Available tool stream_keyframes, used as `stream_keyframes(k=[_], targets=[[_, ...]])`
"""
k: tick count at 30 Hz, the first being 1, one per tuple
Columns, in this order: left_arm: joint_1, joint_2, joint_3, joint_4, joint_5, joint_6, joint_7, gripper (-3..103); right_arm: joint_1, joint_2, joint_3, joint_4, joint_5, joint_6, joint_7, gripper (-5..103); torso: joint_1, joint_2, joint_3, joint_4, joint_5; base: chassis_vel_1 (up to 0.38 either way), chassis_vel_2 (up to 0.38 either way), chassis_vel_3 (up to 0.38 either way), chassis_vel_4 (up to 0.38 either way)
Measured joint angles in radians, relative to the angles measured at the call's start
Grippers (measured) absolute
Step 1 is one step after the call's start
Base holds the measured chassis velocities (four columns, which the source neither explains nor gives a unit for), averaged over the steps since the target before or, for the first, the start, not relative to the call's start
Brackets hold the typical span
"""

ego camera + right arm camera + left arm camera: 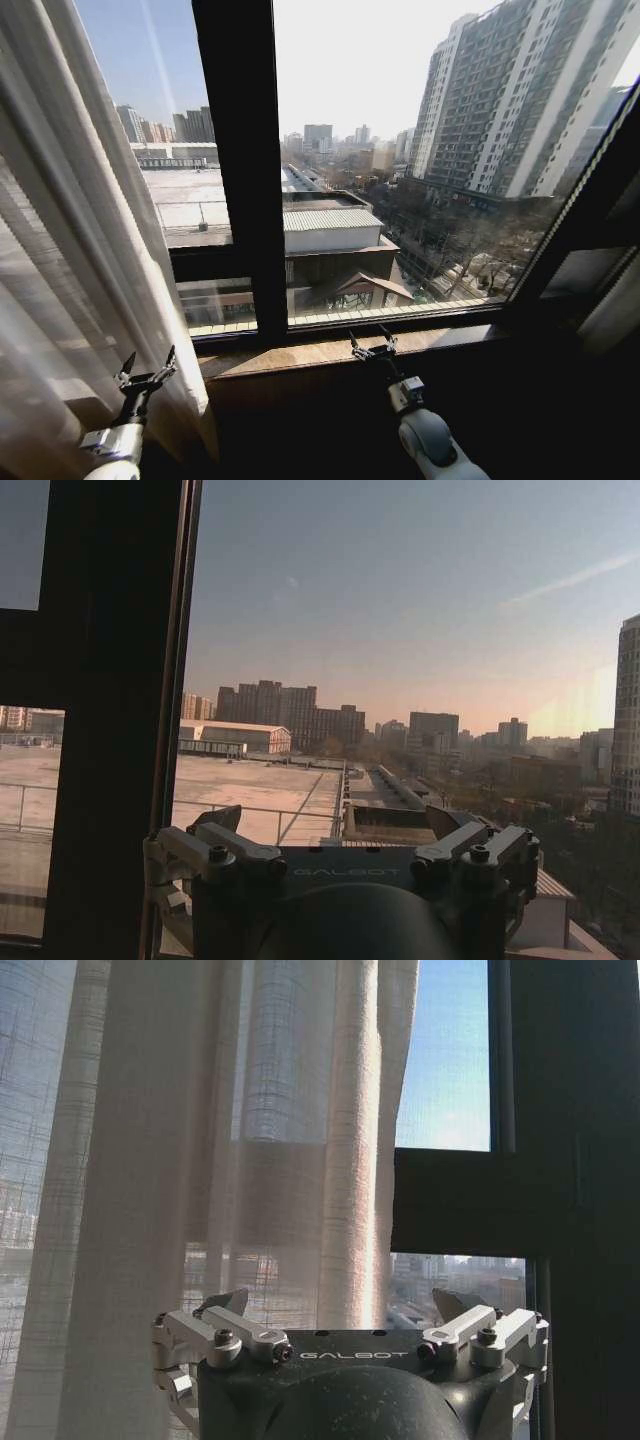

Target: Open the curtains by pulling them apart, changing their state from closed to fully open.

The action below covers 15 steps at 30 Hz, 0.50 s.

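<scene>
A sheer white curtain with many pleats hangs bunched at the left of the window, its inner edge near the dark mullion. My left gripper stands open low in front of the curtain's lower part, touching nothing. In the left wrist view the curtain hangs just ahead of the open left gripper. My right gripper is open near the window sill at the centre, with bare glass and the city ahead of it. At the far right a pale fabric edge shows in shadow.
A wooden window sill runs under the glass. The dark window frame stands beside the right gripper. Outside lie rooftops and tall buildings. The wall below the sill is in deep shadow.
</scene>
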Motion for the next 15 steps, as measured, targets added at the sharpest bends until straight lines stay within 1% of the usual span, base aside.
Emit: stream_keyframes(k=[15], targets=[[0.0, 0.0, 0.0, 0.0, 0.0, 0.0, 0.0, 100, 0.0, 0.0, 0.0, 0.0, 0.0, 0.0, 0.0, 100, 0.0, 0.0, 0.0, 0.0, 0.0, 0.0, 0.0, 0.0, 0.0]])
